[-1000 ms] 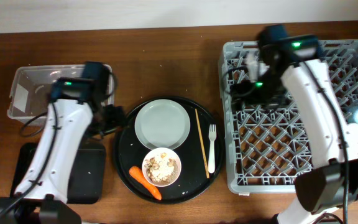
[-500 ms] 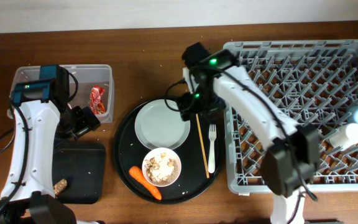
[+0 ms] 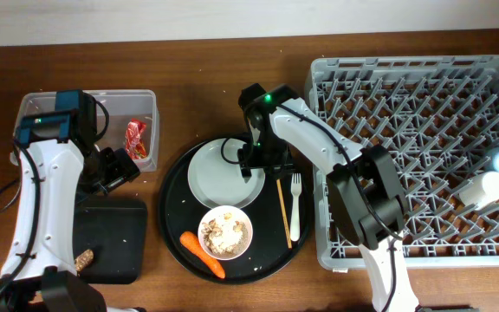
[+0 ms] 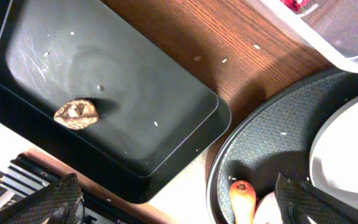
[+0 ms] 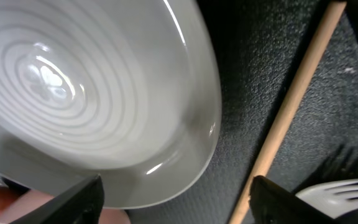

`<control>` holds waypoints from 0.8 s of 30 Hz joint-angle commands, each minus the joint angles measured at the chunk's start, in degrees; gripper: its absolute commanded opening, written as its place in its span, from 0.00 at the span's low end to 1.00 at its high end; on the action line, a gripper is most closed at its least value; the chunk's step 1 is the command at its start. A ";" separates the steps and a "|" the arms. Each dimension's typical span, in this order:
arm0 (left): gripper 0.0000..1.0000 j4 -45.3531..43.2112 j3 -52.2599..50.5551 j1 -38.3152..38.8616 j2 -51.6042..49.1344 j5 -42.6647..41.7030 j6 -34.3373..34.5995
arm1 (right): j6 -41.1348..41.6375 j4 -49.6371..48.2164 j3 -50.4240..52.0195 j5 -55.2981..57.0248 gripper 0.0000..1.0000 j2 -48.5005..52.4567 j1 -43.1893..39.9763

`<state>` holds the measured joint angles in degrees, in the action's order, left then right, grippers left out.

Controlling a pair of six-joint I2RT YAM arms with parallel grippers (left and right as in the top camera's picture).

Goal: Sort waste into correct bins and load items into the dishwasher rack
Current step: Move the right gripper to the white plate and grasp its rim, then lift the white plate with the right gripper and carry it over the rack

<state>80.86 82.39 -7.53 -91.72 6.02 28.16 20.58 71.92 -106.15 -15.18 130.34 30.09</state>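
The right gripper hangs open over the plate; it looks hard, smooth and slippery, so pinch its thin rim.

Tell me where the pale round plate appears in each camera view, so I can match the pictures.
Overhead: the plate sits in the upper half of the round black tray.
Left wrist: only part of it shows, at the right edge.
Right wrist: it fills the upper left.
Shared landmark: the round black tray under it, seen in all three views.
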 commanded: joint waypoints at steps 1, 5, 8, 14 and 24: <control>0.99 -0.24 -0.07 -0.31 0.68 0.44 0.63 | 0.98 -0.90 0.15 -0.87 0.74 1.09 1.42; 0.99 -0.22 -0.07 -0.26 0.68 0.44 0.63 | 1.16 -2.21 0.37 -0.66 0.68 1.29 2.56; 0.99 -0.22 -0.07 -0.26 0.68 0.44 0.63 | 3.28 -2.75 0.79 0.55 0.67 1.29 2.82; 1.00 -0.24 -0.07 -0.26 0.68 0.44 0.63 | 5.70 -4.37 3.04 2.36 0.61 1.29 2.91; 0.99 -0.22 -0.07 -0.26 0.68 0.42 0.63 | 6.51 -6.38 5.27 3.91 0.04 1.27 2.32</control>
<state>80.79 82.39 -7.53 -91.72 6.02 28.14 27.59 65.01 -101.36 -13.26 130.56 32.56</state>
